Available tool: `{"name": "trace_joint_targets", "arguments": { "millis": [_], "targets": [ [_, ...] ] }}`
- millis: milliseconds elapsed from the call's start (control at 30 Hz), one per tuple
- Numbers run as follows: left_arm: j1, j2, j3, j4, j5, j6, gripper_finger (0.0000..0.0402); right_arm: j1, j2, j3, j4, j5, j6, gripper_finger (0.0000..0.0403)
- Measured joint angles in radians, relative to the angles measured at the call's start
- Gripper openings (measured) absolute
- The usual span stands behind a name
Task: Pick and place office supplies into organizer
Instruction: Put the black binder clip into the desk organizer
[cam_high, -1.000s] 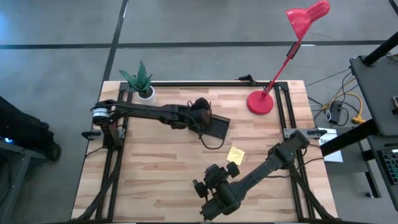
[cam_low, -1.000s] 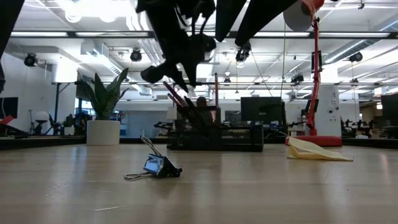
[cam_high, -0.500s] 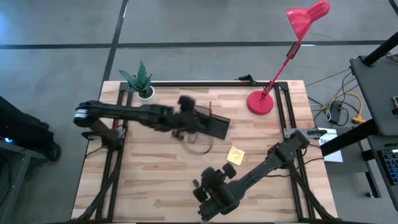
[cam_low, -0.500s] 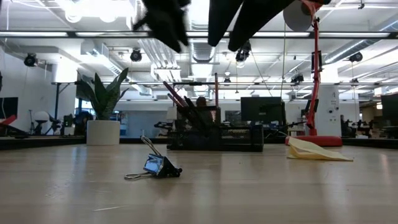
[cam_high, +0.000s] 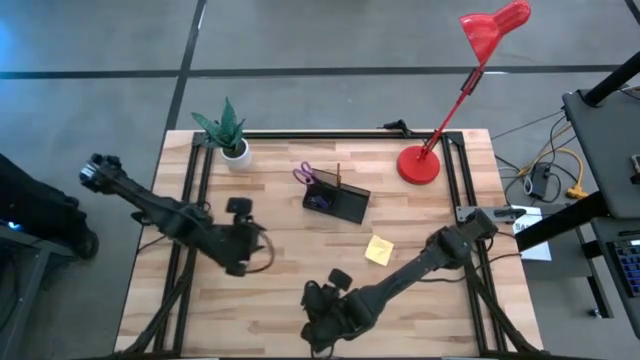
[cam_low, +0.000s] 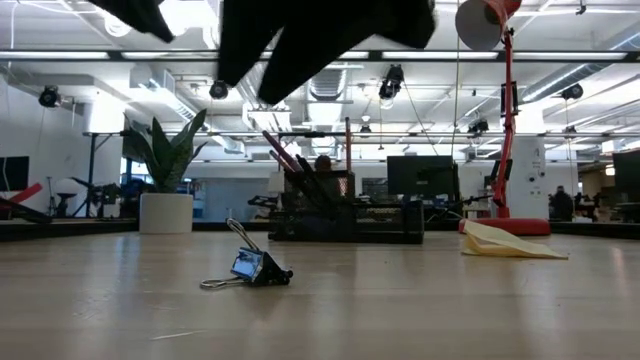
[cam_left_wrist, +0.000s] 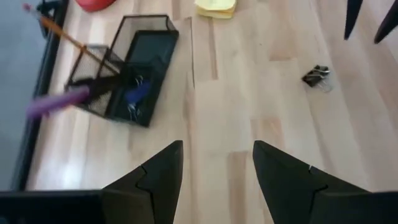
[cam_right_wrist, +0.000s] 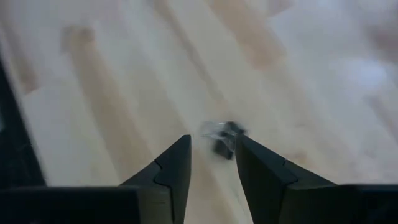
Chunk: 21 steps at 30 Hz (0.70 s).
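The black organizer (cam_high: 337, 200) stands at the table's middle far part, with purple-handled scissors (cam_high: 304, 173) and an orange pencil (cam_high: 338, 175) sticking up out of it; the left wrist view shows it too (cam_left_wrist: 127, 68). The yellow sticky-note pad (cam_high: 378, 250) lies flat to its near right. A small black binder clip (cam_low: 250, 268) lies on the wood near the near edge. My right gripper (cam_right_wrist: 212, 146) hovers open just short of the clip (cam_right_wrist: 225, 140). My left gripper (cam_high: 255, 243) is open and empty over the left part of the table.
A white plant pot (cam_high: 235, 150) stands at the far left corner and the red lamp's base (cam_high: 418, 165) at the far right. Bare wood lies between the organizer and the near edge. Black frame rails (cam_high: 185, 250) run along both table sides.
My left gripper has drawn back from the organizer toward the table's left and near edges, leaving the scissors standing in it. My right gripper has shifted slightly toward the near left. The clip and the sticky-note pad have stayed put.
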Motion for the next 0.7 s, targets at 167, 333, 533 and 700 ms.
{"name": "trace_joint_targets", "arguments": {
  "millis": [167,333,533,700],
  "targets": [
    [-0.088,-0.106,-0.122,0.007,-0.022,-0.145,0.0180,-0.020,0.000,-0.068,0.079,-0.095,-0.054,0.0116],
    [-0.144,-0.164,-0.201,0.029,-0.023,-0.209,0.0180,-0.026,0.001,-0.122,0.075,-0.109,-0.025,0.0117],
    [-0.163,-0.163,-0.228,0.036,-0.024,-0.208,0.0180,-0.027,0.001,-0.155,0.106,-0.112,-0.022,0.0141],
    [-0.163,-0.132,-0.228,0.081,-0.032,-0.172,0.0180,-0.031,0.001,-0.185,0.196,-0.101,-0.106,0.0175]
  ]
}}
